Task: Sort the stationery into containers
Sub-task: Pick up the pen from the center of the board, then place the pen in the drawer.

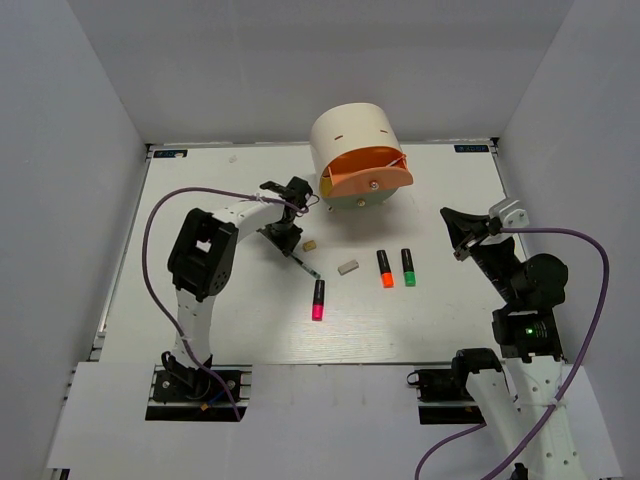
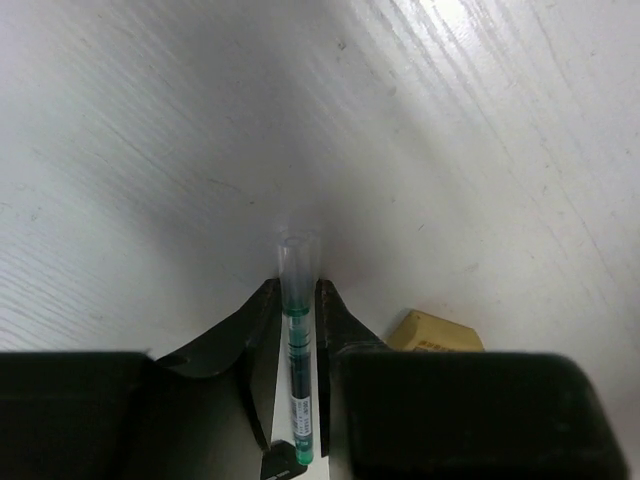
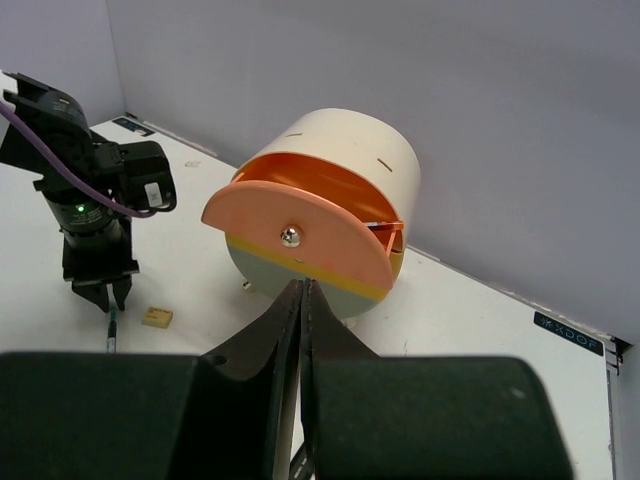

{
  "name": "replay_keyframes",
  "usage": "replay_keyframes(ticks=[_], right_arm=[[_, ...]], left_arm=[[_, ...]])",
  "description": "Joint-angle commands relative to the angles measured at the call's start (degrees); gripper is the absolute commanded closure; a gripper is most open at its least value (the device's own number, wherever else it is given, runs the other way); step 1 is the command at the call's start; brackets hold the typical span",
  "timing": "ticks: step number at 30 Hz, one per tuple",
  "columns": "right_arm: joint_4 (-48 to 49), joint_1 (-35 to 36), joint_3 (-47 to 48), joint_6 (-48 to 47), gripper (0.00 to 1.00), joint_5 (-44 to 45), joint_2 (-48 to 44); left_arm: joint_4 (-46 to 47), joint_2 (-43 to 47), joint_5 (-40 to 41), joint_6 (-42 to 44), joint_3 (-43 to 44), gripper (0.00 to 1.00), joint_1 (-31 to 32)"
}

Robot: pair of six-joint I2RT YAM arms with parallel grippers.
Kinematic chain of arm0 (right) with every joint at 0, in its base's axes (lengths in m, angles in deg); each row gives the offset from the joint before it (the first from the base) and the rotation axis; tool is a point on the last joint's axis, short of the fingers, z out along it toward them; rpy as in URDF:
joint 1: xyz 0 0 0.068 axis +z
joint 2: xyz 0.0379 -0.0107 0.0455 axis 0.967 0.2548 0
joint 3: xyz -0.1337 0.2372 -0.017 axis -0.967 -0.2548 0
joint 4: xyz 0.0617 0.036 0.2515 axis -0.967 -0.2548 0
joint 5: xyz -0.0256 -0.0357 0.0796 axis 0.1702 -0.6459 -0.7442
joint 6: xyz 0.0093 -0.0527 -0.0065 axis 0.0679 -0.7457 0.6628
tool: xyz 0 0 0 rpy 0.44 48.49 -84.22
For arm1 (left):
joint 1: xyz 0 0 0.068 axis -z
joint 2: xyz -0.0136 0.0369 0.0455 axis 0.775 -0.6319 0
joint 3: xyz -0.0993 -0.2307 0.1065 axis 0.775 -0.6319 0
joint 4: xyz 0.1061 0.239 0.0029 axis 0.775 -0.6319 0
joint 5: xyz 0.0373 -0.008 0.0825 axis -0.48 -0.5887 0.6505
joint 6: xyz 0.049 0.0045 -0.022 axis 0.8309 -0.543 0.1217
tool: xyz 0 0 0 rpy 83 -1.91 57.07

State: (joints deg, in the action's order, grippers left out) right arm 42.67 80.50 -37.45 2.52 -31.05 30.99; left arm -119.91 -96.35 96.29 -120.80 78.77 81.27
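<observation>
The cream plastic half-round organiser (image 1: 350,132) has a salmon-orange top drawer (image 1: 368,180). The short black highlighters (image 1: 318,296) (image 1: 385,265) (image 1: 408,264) are tipped pink, orange and green. The thin clear pen (image 2: 297,345) is green inside.

Glossy clear-plastic pen (image 2: 297,340); matt, wood-grained white table (image 2: 450,120).

Tan eraser (image 2: 433,332) part hidden; grey-green drawer (image 3: 262,272) mostly covered.
</observation>
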Motion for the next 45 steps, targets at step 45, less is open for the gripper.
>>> replay_keyframes(ticks=[45], right_arm=[[1.88, -0.25, -0.15, -0.23, 0.94, 1.31, 2.75]], left_arm=[[70.47, 28.92, -35.11, 78.81, -0.24, 1.00, 1.71]])
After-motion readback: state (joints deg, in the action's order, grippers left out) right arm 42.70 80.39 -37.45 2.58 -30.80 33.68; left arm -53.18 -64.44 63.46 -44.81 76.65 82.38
